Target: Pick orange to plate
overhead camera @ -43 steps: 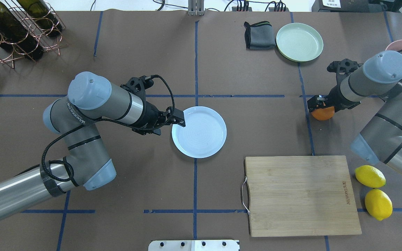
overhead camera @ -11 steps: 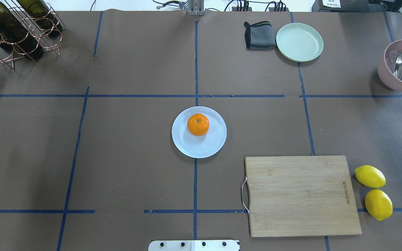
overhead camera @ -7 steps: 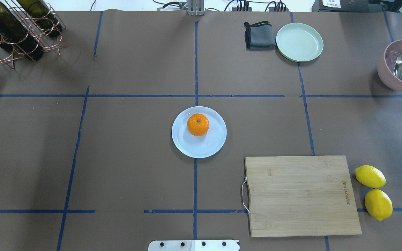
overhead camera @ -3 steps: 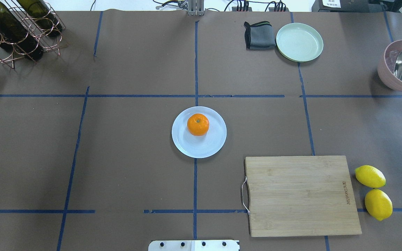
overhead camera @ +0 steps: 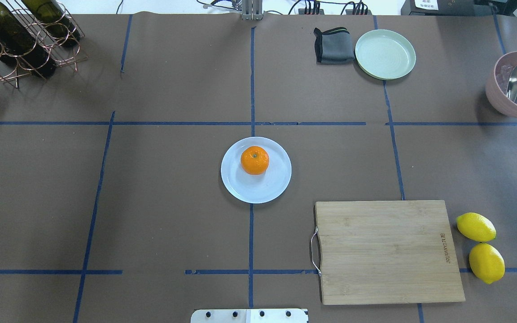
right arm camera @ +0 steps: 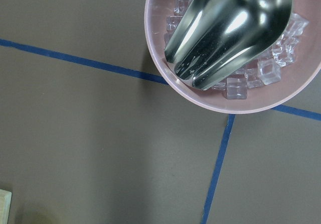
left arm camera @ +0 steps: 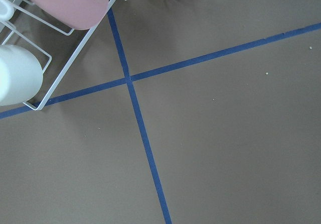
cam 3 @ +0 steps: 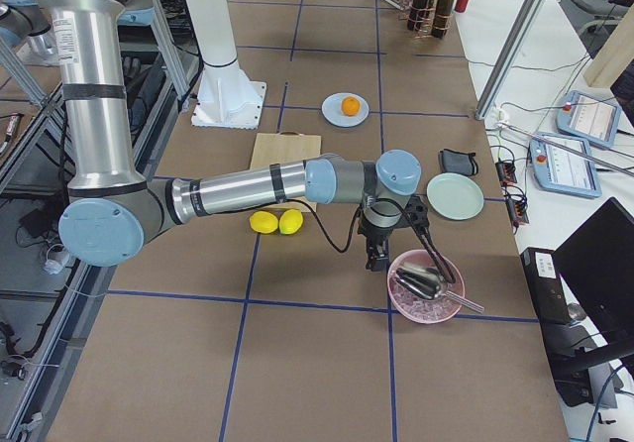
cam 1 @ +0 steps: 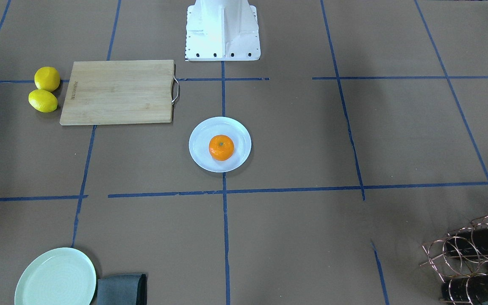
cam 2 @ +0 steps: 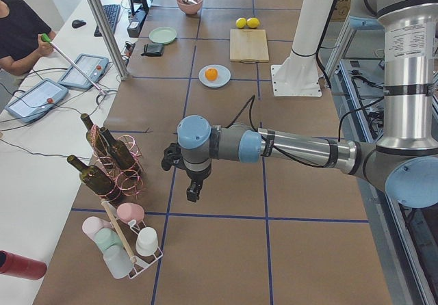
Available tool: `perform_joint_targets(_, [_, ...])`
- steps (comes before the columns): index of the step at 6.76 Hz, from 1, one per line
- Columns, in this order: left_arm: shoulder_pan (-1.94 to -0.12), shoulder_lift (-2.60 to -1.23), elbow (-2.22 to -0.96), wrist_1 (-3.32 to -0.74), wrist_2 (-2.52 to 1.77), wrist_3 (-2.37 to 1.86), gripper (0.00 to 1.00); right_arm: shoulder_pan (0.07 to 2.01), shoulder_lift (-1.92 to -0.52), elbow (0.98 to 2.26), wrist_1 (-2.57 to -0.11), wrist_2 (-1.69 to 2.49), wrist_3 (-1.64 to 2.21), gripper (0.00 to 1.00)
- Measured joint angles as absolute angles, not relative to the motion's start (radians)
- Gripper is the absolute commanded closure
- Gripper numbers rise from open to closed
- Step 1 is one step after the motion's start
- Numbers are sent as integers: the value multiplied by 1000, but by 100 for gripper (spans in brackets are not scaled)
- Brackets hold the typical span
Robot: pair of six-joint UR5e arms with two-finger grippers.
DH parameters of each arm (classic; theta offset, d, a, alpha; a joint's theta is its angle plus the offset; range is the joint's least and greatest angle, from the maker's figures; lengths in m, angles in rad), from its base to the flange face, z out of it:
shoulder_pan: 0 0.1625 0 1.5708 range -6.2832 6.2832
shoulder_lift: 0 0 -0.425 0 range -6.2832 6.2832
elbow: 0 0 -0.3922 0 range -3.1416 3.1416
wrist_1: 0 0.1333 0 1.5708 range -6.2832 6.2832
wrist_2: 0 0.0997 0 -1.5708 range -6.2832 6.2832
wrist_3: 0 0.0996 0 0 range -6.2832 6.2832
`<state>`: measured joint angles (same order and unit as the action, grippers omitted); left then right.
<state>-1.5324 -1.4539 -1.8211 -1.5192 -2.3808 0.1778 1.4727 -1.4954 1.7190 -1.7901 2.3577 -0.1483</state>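
Orange-coloured and stem dimple up, the orange (overhead camera: pixel 254 160) sits on the white plate (overhead camera: pixel 258 192) mid-table. The overhead and front views show no arms at all (only the side cameras catch them). The left gripper (cam 2: pixel 191 195) hangs near the wine rack (cam 2: pixel 126 178). The right gripper (cam 3: pixel 374 261) is just beside the pink ice bowl (right arm camera: pixel 156 58). Can't tell how wide either one is spread.

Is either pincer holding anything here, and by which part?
Nothing seems held. The small round bright-orange fruit sits free on the glossy white round plate; the left pincer and right pincer hang far from it, nothing visible in either.
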Motion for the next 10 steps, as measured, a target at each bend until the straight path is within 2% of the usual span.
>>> perform_joint_targets(10, [-1533, -1474, -1830, -1572, -2375, 178, 0, 1465, -1489, 1715, -1736, 2375, -147, 0])
